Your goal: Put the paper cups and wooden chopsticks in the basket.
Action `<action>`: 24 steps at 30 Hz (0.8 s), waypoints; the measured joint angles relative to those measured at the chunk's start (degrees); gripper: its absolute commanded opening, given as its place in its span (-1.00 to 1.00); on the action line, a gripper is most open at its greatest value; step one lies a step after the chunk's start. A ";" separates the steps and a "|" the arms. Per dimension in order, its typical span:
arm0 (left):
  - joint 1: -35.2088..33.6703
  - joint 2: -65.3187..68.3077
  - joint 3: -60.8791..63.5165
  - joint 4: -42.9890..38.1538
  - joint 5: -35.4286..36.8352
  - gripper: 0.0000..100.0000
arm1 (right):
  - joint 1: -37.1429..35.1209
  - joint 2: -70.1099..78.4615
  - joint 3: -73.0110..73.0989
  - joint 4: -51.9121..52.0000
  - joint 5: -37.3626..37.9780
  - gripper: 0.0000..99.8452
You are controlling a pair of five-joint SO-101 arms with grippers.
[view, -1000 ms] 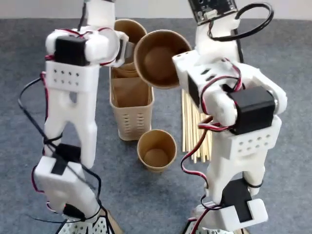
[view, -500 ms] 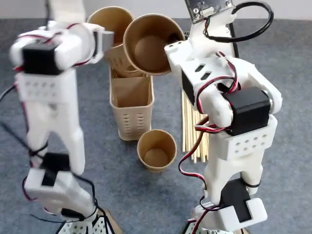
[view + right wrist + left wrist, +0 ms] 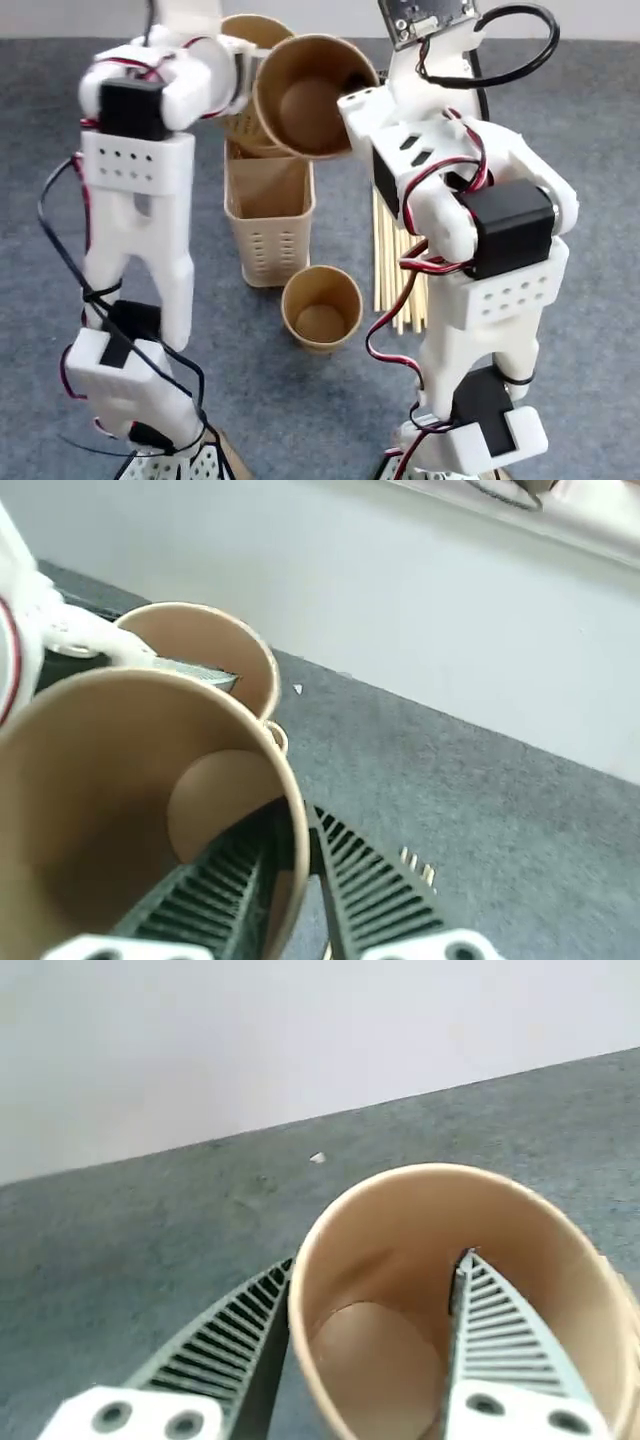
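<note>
Left claw [image 3: 376, 1260]: open wide, astride the rim of left cup [image 3: 390, 1330], one finger inside, one outside. Cup is plain brown paper, up off the floor, mouth tipped toward the wrist.

Right claw [image 3: 295, 815]: pinching the rim of right cup [image 3: 110, 780], same brown paper, tipped on its side. Left cup sits just beyond it, rims close.

Basket [image 3: 268, 215]: beige, slotted, tall, standing below both claws.

Third cup [image 3: 322, 308]: upright, just beside the basket, back toward the arm bases.

Chopsticks [image 3: 395, 270]: pale wood, lying flat in a bundle under the right arm.

Surface is grey carpet [image 3: 590, 140]. A pale wall [image 3: 250, 1040] stands behind.
</note>
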 measured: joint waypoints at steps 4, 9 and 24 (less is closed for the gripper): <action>0.53 0.26 0.79 0.35 0.00 -0.48 | 0.00 0.00 0.00 0.35 0.00 -0.99; 0.88 0.09 0.70 -0.62 0.00 -0.48 | 0.09 0.00 0.00 0.44 0.00 -0.99; -7.30 -7.65 -7.03 1.76 0.00 -0.49 | -0.09 0.00 0.00 -4.13 0.00 -0.99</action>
